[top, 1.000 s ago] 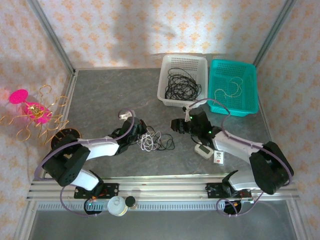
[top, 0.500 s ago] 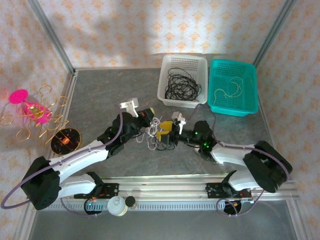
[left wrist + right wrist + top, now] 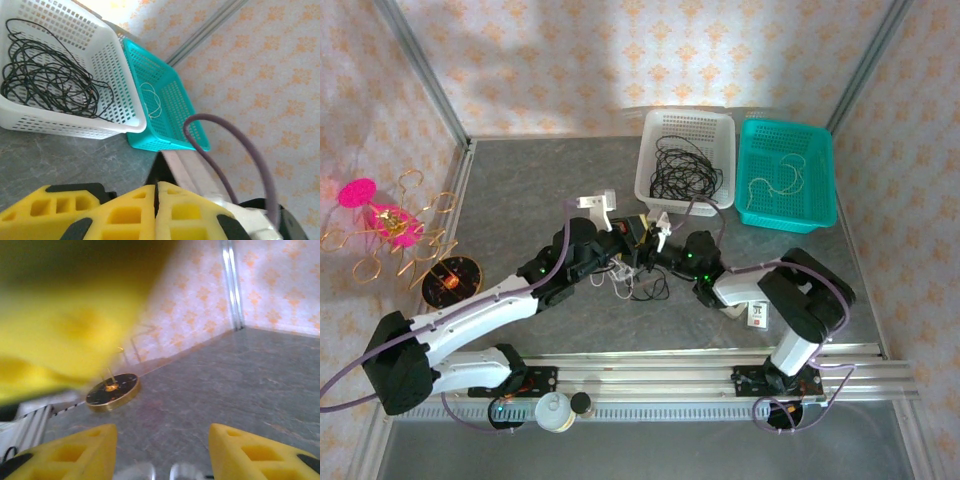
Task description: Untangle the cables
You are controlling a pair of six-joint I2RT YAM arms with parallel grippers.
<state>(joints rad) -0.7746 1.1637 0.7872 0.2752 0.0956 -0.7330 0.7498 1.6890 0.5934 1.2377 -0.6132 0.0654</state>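
On the grey marbled table (image 3: pixel 520 190), we're picking at the black-and-white cable tangle (image 3: pixel 642 285) lying mid-table, left gripper (image 3: pixel 156 195) pinched together, right gripper (image 3: pixel 161 434) gaping, so we're probably needing it closing on one strand and pulling outward next.

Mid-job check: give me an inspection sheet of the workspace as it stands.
Surface: grey marbled table.
Job's things: black coil in white basket; pale cord in teal basket; mixed tangle on table between the arms.
Clutter: gold wire ornament, dark disc, small white device.
Grippers: left gripper shut; right gripper open.
Cables: purple arm wires arching above both arms.
Surroundings: patterned walls, metal frame.
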